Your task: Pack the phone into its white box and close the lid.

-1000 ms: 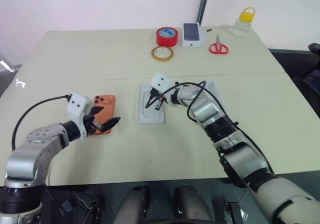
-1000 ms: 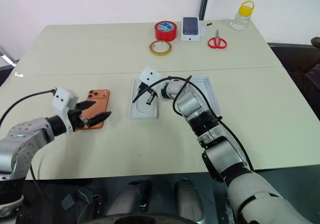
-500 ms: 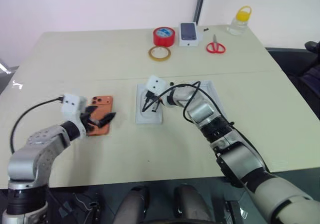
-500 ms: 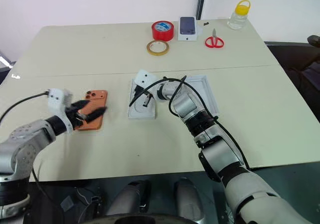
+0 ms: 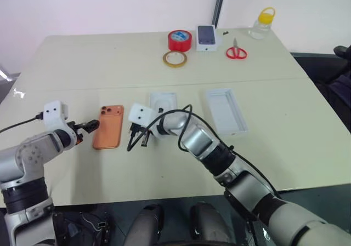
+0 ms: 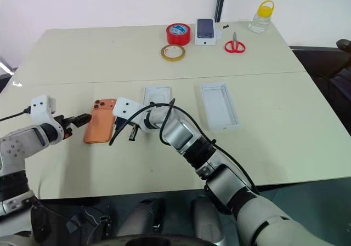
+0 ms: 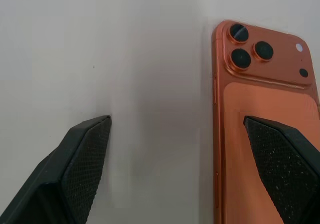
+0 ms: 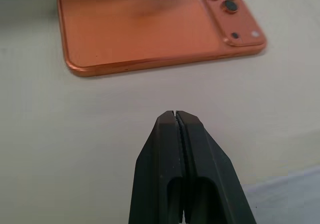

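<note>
Seen from above, a pale worktop (image 5: 82, 65). Near its left side, the phone (image 5: 108, 126), orange, lying flat with its back up and camera lenses at the far end. Just left of the phone, the left pincer (image 5: 86, 129), spread wide open and holding nothing, one finger (image 7: 282, 169) over the phone's near part, the other over bare worktop. Just right of the phone, the right pincer (image 5: 138, 142), pressed fully closed, empty, pointing toward the phone's long edge but apart from it. Behind that pincer, a flat white insert (image 5: 163, 100) with a moulded recess, partly hidden by the wrist. Farther right, well apart from the phone, a shallow white tray (image 5: 225, 110), empty; cannot tell whether box or lid. Along the far edge, a red tape roll (image 5: 180, 40), a tan tape ring (image 5: 175, 58), a small white box printed with a phone (image 5: 207, 38), red scissors (image 5: 236, 51) and a clear jar with a yellow cap (image 5: 261, 23)
</note>
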